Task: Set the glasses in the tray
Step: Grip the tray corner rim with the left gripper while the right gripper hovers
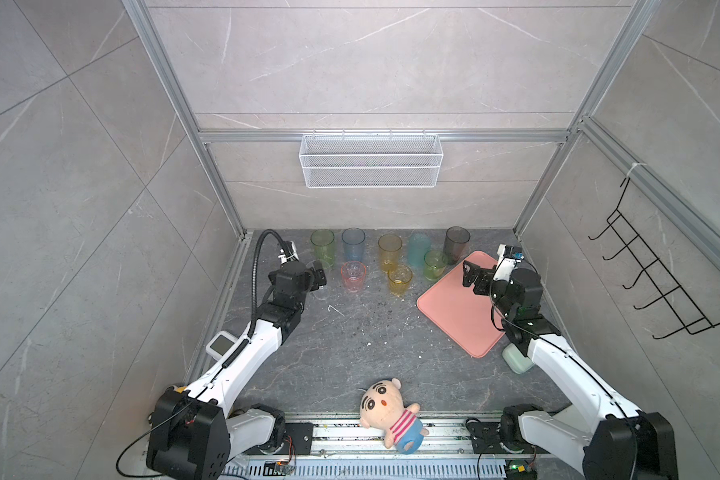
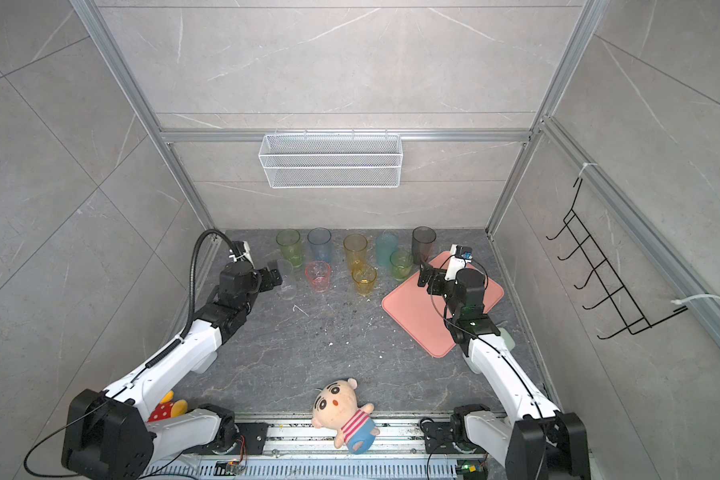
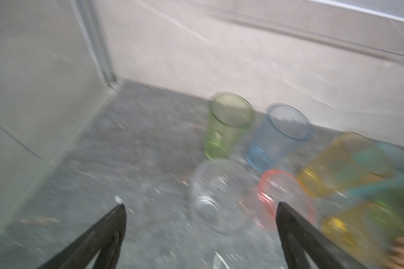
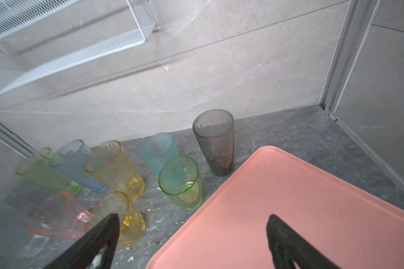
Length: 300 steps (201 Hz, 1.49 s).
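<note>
Nine tumblers, all upright on the dark tabletop (image 1: 350, 340) to the left of the salmon-pink tray (image 1: 449, 324) in both top views; none stands on the tray.

- Closest to the tray: smoky grey tall tumbler (image 1: 456, 244), just beside its far corner; short green tumbler (image 1: 434, 264), just beside its far left edge.
- Back row, each farther from the tray than the one before: teal tumbler (image 1: 417, 248), tall amber tumbler (image 1: 390, 250), tall blue tumbler (image 1: 353, 244), tall green tumbler (image 1: 322, 246).
- Front row, same order: short amber tumbler (image 1: 400, 279), pink tumbler (image 1: 353, 276), clear tumbler (image 3: 217, 195), which is the farthest of all.
- Your left gripper (image 3: 201, 205): well apart from the tray, jaws spread wide. The clear tumbler sits ahead of and well below them. The wrist view is blurred, but no finger touches it.
- Your right gripper (image 4: 193, 216): over the tray's far corner, jaws spread wide, holding nothing.
- Other items: pale green box (image 1: 516, 361) at the tray's near corner, partly under your right arm; plush doll (image 1: 391, 415) well apart from the tray; white wire mesh basket (image 1: 371, 160) on the back wall beyond the tray.
</note>
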### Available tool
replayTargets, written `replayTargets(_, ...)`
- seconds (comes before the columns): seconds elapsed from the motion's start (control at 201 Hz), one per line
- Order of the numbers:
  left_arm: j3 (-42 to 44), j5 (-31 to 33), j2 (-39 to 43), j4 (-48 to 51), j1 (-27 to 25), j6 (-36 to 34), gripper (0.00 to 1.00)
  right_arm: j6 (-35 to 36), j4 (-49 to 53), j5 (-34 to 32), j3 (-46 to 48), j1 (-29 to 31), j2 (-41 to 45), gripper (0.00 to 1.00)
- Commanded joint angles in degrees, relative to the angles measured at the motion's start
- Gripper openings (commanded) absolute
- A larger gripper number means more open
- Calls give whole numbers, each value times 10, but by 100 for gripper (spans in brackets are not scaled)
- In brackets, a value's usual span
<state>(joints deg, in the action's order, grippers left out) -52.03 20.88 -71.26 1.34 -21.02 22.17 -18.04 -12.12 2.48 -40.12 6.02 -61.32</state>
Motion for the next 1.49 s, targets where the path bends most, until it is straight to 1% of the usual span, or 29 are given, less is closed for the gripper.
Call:
replayTargets(0.0,-68,-40,-49,134,-49,90,100,-106,111,60,-41,1,14,99)
replayTargets(0.095,-108,-34,-90,162,-105,115,100,-120,146,86,-58,1,10,99)
replayTargets(0.174,-142,-44,-128,178,-146,130,100,-143,134,95,-44,1,18,99)
replayTargets(0.224,-170,-39,-157,197,-173,135,100,-151,128,97,-36,0,21,99)
replayTargets(0.344,-238,-35,-228,229,-236,141,100,-162,149,75,-29,0,23,99)
replayTargets(0.408,-275,-33,-263,243,-264,140,100,-167,140,72,-16,1,24,99)
replayTargets(0.528,-334,-20,-327,262,-305,150,100,-169,136,60,-1,2,27,99)
replayTargets(0.642,-392,-11,-390,281,-338,155,100,-164,143,23,9,2,40,99)
replayTargets(0.717,-426,-12,-426,288,-354,164,100,-159,153,-1,10,2,43,99)
replayTargets(0.817,-470,-22,-470,298,-368,168,100,-157,179,-23,-6,1,27,99)
replayTargets(0.881,-493,-24,-493,305,-375,179,99,-156,195,-26,-17,1,15,99)
replayTargets(0.966,-519,-29,-524,304,-387,189,96,-158,192,-24,-16,0,7,99)
replayTargets(1.1,-576,-20,-573,331,-404,201,96,-161,192,-33,-13,0,7,99)
replayTargets(1.354,-618,-18,-618,336,-421,215,91,-164,197,-54,-9,1,16,99)
replayTargets(1.489,-641,-18,-652,352,-424,215,87,-159,211,-47,-21,1,15,99)
